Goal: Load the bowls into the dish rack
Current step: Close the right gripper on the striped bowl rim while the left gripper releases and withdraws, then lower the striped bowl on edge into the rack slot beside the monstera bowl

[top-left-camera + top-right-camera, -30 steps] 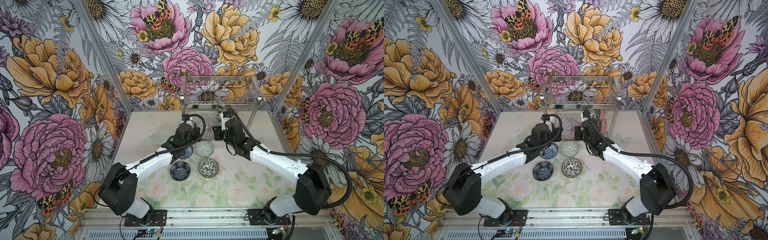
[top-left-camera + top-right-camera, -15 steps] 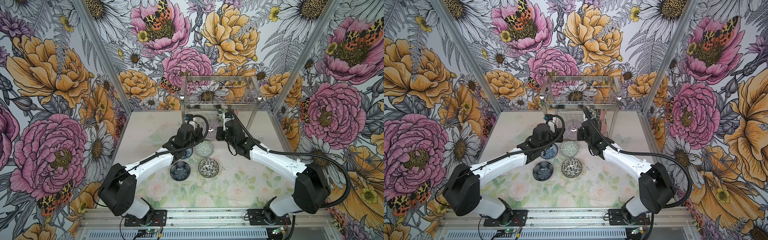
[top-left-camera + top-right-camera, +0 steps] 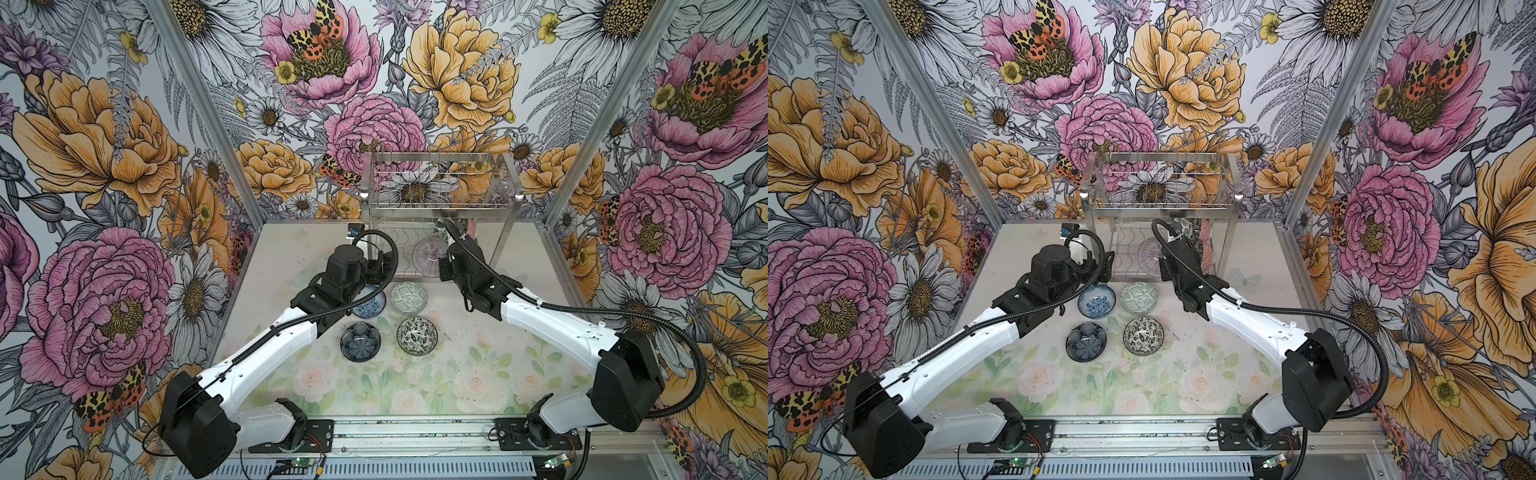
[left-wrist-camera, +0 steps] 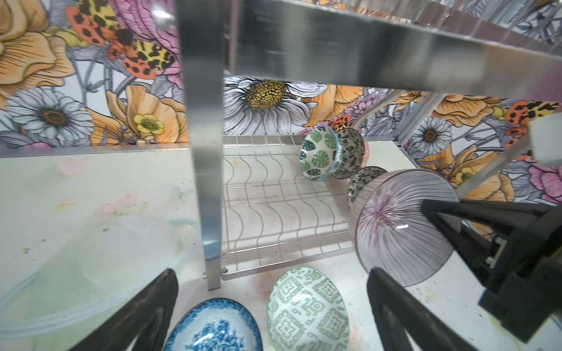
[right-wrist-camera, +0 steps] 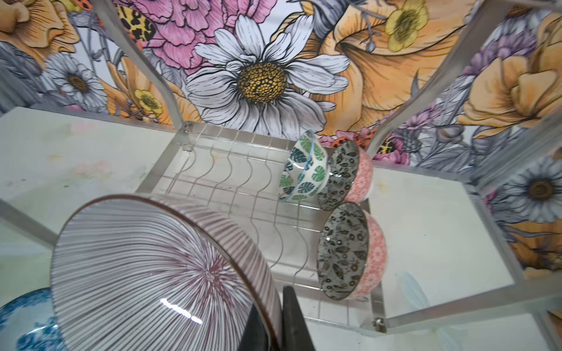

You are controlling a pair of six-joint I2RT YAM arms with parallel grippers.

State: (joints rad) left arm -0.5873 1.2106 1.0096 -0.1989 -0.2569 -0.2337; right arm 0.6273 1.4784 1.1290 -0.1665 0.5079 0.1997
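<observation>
My right gripper (image 5: 278,319) is shut on the rim of a pink striped bowl (image 5: 152,267), holding it on edge at the front of the dish rack's (image 3: 436,203) lower tier. In both top views the bowl (image 3: 430,254) (image 3: 1150,258) hangs between the two grippers. My left gripper (image 4: 272,273) is open and holds nothing. It hovers above a blue bowl (image 4: 216,328) and a grey-green patterned bowl (image 4: 307,310) on the table. A green leaf bowl (image 5: 304,170) and two pink bowls with black floral insides (image 5: 346,252) stand in the wire dividers at the lower tier's right end.
A dark bowl (image 3: 360,341) and a black-and-white floral bowl (image 3: 417,335) sit on the table nearer the front. The rack's flat front leg (image 4: 206,182) stands just ahead of my left gripper. Its upper basket (image 3: 438,183) overhangs the lower tier.
My left gripper has opened and let go of the pink striped bowl. My right gripper has closed on the bowl's rim. Both grippers have moved slightly apart.
</observation>
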